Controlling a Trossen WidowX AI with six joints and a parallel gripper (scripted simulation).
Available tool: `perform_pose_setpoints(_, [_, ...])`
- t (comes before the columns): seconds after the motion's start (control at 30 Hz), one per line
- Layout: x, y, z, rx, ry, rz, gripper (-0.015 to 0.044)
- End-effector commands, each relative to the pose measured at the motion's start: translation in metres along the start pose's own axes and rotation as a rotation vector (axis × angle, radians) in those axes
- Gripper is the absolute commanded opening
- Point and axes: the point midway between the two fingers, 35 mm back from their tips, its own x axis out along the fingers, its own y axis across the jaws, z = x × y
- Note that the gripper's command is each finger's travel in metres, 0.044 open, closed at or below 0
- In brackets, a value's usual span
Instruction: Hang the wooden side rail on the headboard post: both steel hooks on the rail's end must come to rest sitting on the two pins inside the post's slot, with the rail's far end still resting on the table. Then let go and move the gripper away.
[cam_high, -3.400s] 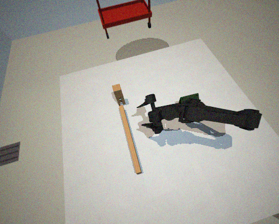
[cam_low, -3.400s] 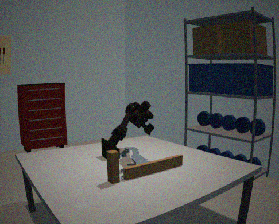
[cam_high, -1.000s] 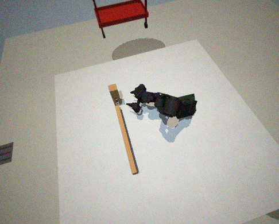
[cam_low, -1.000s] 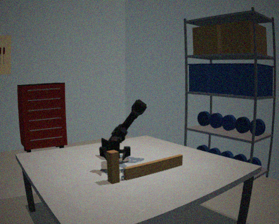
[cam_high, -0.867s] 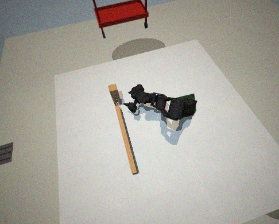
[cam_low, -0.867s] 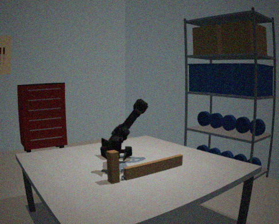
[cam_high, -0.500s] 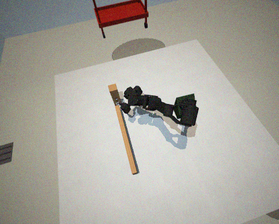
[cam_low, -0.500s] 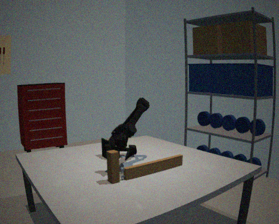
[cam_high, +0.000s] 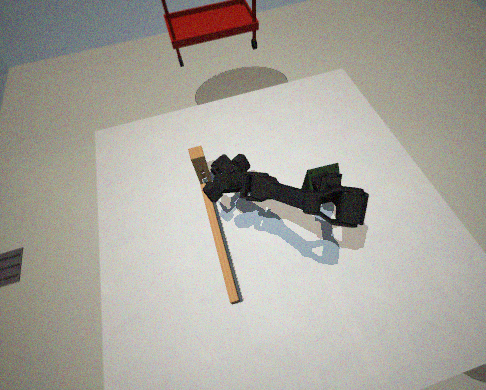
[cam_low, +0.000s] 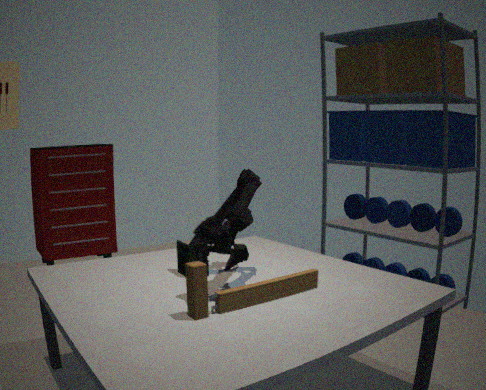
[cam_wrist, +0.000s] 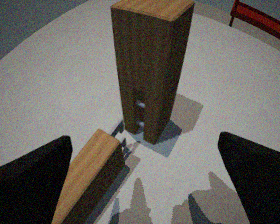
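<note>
My tool (cam_high: 216, 184) (cam_low: 238, 262) (cam_wrist: 146, 142) is wide apart with nothing in it. The long wood rail (cam_high: 220, 240) (cam_low: 267, 291) (cam_wrist: 90, 177) lies on the white table (cam_high: 150, 300) (cam_low: 300, 330) (cam_wrist: 60, 65). Its hook end is close to the standing post (cam_high: 195, 152) (cam_low: 197, 291) (cam_wrist: 147, 65), and I see a gap between the two wood pieces.

The top camera looked steeply down from above at the tabletop (cam_high: 165, 320) (cam_low: 310, 327) (cam_wrist: 60, 65), well back. The exterior one faced across it, lower and obliquely, taking in the shelf rack (cam_low: 324, 150). The wrist one, nearest, looked down past the tool (cam_wrist: 146, 137) at the post (cam_high: 195, 151) (cam_low: 197, 292) (cam_wrist: 145, 65). All 3 shared post and rail (cam_high: 220, 240) (cam_low: 267, 291) (cam_wrist: 90, 167); top and wrist shared a red cart (cam_high: 212, 25) (cam_wrist: 257, 17).
</note>
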Motion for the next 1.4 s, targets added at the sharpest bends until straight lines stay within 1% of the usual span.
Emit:
perform_pose_setpoints(0.0, [-0.001, 0.000, 0.000, 0.007, 0.001, -0.009, 0.0440])
perform_pose_setpoints(0.47, [-0.001, 0.000, 0.000, 0.007, 0.001, -0.009, 0.0440])
perform_pose_setpoints(0.53, [0.000, 0.001, 0.000, -0.032, 0.014, -0.013, 0.0440])
perform_pose_setpoints(0.77, [0.011, 0.014, 0.003, -0.430, 0.160, -0.017, 0.0440])
perform_pose_setpoints(0.97, [0.017, 0.023, 0.004, -0.768, 0.290, 0.031, 0.0440])
perform_pose_setpoints(1.17, [0.020, 0.033, 0.006, -1.089, 0.407, 0.130, 0.0440])
perform_pose_setpoints(1.37, [0.020, 0.041, 0.008, -1.390, 0.501, 0.278, 0.0440])
